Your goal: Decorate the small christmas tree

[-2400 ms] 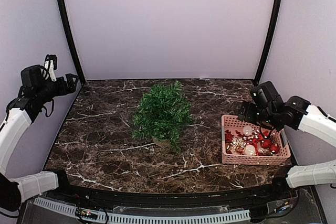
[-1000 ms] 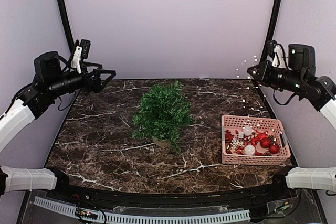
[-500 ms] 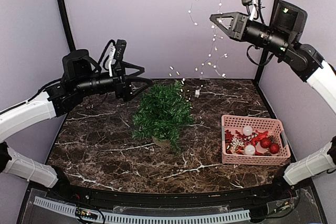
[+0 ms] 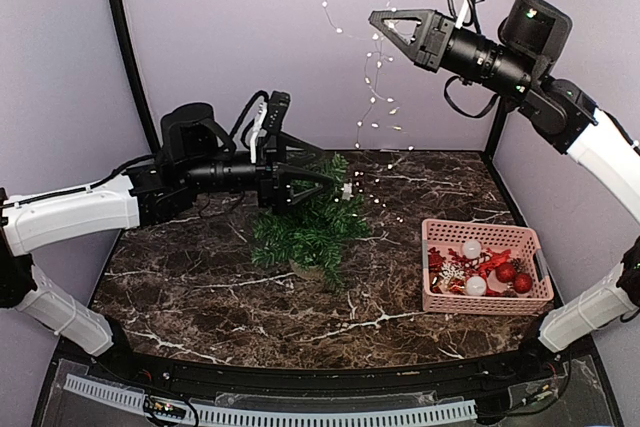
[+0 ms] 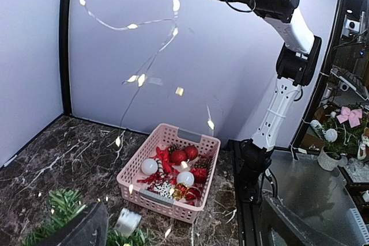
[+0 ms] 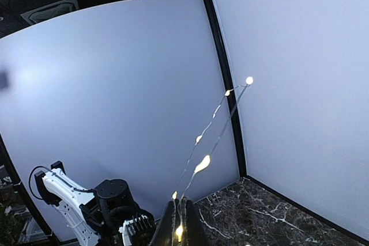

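The small christmas tree [image 4: 308, 225], bushy and dark green, stands mid-table in its tan pot. A string of lit fairy lights [image 4: 378, 77] hangs from my right gripper [image 4: 374, 19], which is shut on it high above the table's back. In the right wrist view the shut gripper [image 6: 179, 218] pinches the fairy lights [image 6: 202, 165]. The string trails down to a small white box [image 5: 128, 221] just over the tree top [image 5: 57, 204]. My left gripper [image 4: 328, 169] is open and level at the tree top, close to the string's lower end. Its dark fingers [image 5: 81, 231] hold nothing.
A pink basket [image 4: 436, 299] at the right holds red and white baubles, a red bow and other ornaments; it also shows in the left wrist view as the pink basket [image 5: 151, 195]. Lilac walls with black corner posts [image 4: 120, 37] close in the marble table [image 4: 180, 277].
The left arm has reached right until its open gripper is at the tree top. The right gripper has moved left and far up from the basket, and the string's lower end swung toward the tree.
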Available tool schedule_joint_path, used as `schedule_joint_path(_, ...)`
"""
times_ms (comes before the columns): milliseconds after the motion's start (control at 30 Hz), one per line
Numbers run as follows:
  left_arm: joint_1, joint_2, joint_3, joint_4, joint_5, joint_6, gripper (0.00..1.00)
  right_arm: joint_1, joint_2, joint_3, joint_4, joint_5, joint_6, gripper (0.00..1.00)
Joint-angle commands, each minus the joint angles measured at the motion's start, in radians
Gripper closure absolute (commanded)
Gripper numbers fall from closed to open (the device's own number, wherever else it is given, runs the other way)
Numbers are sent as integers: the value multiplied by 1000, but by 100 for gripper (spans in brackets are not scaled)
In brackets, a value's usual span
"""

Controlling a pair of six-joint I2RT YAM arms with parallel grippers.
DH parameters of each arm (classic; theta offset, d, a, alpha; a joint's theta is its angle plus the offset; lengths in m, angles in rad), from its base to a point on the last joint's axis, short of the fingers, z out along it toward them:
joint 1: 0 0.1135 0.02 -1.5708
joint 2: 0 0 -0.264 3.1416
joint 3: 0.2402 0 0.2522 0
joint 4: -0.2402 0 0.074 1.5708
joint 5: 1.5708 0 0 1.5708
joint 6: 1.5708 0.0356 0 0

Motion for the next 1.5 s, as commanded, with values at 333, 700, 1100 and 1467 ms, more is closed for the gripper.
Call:
schedule_joint_path(333, -8, 179, 167, 176, -85, -15, 2, 26, 1, -13, 130, -113, -1, 100)
schedule_joint_path(700, -23, 273, 239, 237, 140, -44, 32, 28, -14, -34, 119, -92, -11, 100)
schedule_joint_path(1100, -37, 265, 210, 280, 197, -33, 48, 28, -4, -38, 129, -96, -11, 100)
schedule_joint_path(1467, -38, 212, 177, 247, 108, 24, 100, 29, -70, -83, 66, 41, -75, 100)
